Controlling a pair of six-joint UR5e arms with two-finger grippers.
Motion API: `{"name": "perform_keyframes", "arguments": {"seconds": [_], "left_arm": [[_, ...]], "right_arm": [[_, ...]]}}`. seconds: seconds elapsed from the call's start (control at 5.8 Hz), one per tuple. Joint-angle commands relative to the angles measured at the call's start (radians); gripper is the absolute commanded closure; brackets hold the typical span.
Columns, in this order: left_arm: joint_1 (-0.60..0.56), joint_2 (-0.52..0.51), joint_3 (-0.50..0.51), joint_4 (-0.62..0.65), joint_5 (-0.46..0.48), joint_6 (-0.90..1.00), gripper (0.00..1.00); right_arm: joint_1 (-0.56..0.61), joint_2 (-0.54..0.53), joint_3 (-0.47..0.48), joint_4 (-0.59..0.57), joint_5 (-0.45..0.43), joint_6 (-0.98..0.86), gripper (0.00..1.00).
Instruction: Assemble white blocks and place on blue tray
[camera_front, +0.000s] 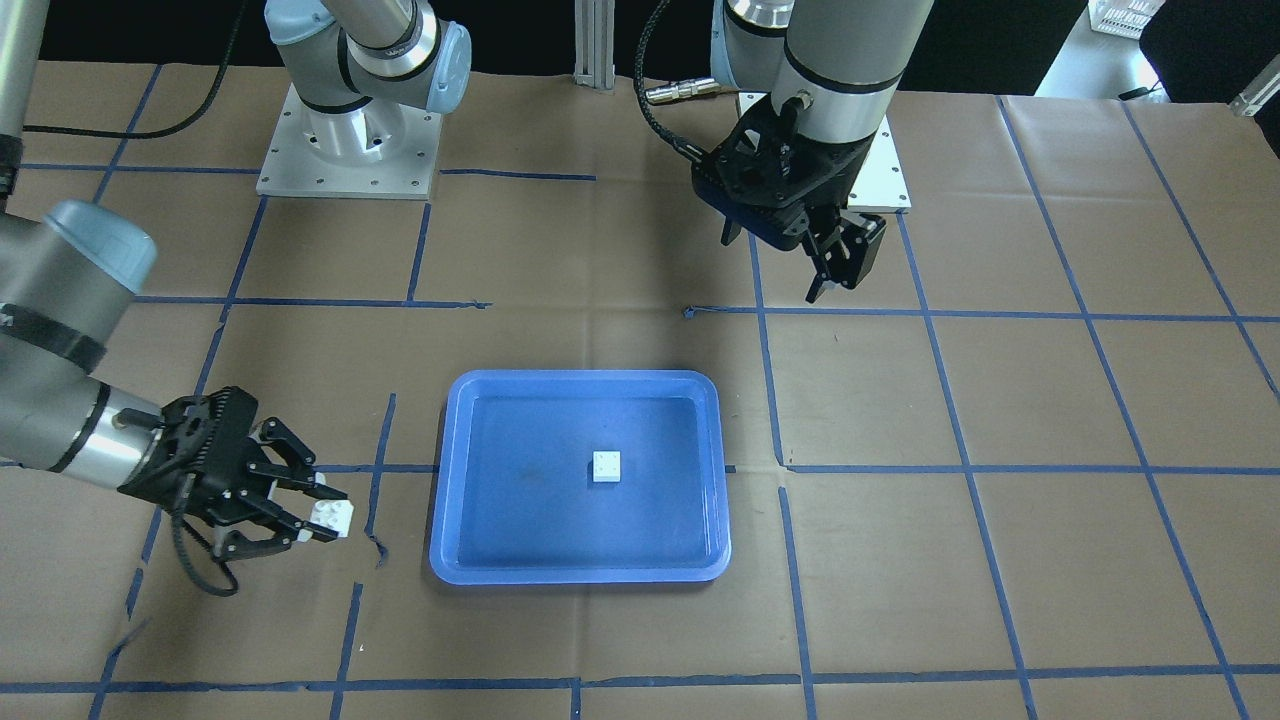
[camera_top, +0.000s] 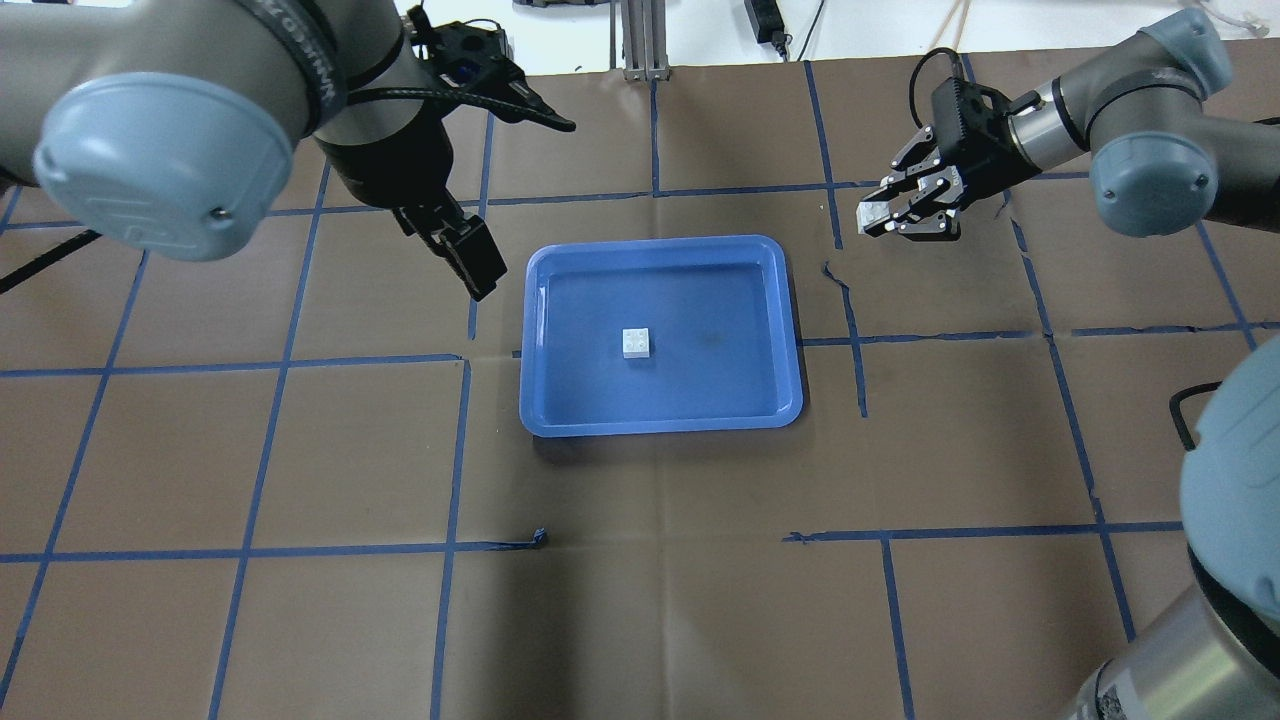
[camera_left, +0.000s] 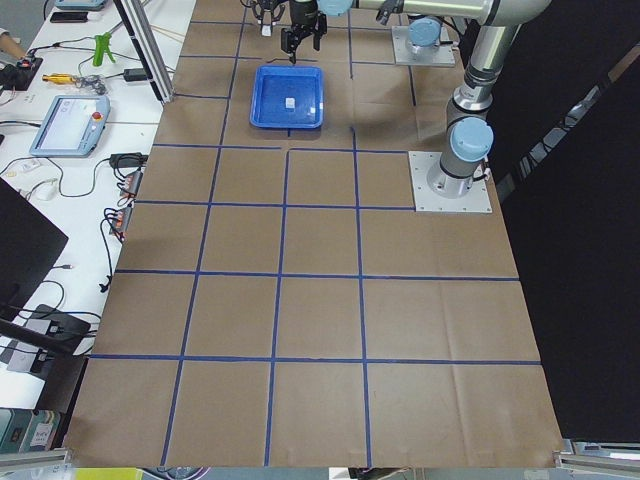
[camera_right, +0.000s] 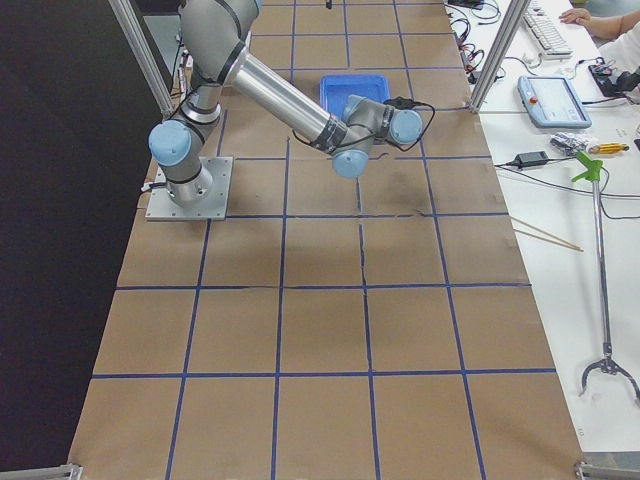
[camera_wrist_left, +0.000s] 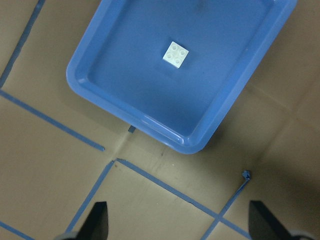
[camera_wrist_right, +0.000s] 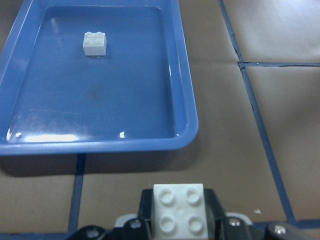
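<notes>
One white block (camera_front: 606, 467) lies studs up inside the blue tray (camera_front: 580, 576), near its middle; it also shows in the overhead view (camera_top: 637, 342) and the left wrist view (camera_wrist_left: 175, 54). My right gripper (camera_front: 328, 517) is shut on the second white block (camera_wrist_right: 179, 210), studs up, and holds it well above the table beside the tray's short side, apart from the rim (camera_wrist_right: 100, 145). My left gripper (camera_front: 770, 268) is open and empty, raised above the table off the tray's other end.
Brown paper with a blue tape grid (camera_top: 460, 450) covers the table. The arm bases (camera_front: 350, 150) stand at the robot's edge of the table. Side benches with tools and a teach pendant (camera_left: 70, 120) lie beyond the table.
</notes>
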Motion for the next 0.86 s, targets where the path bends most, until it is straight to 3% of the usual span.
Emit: {"name": "perform_keyframes", "arguments": {"seconds": [0.0, 0.34, 0.69], "left_arm": [[0.005, 0.074, -0.007, 0.007, 0.004, -0.376, 0.01], [0.084, 0.059, 0.003, -0.001, -0.004, -0.541, 0.01], [0.126, 0.027, -0.035, 0.011, 0.007, -0.518, 0.01]], "right_arm": [[0.131, -0.020, 0.069, -0.179, 0.002, 0.205, 0.75], [0.240, -0.011, 0.191, -0.478, 0.002, 0.435, 0.75], [0.312, 0.042, 0.250, -0.628, 0.002, 0.482, 0.75]]}}
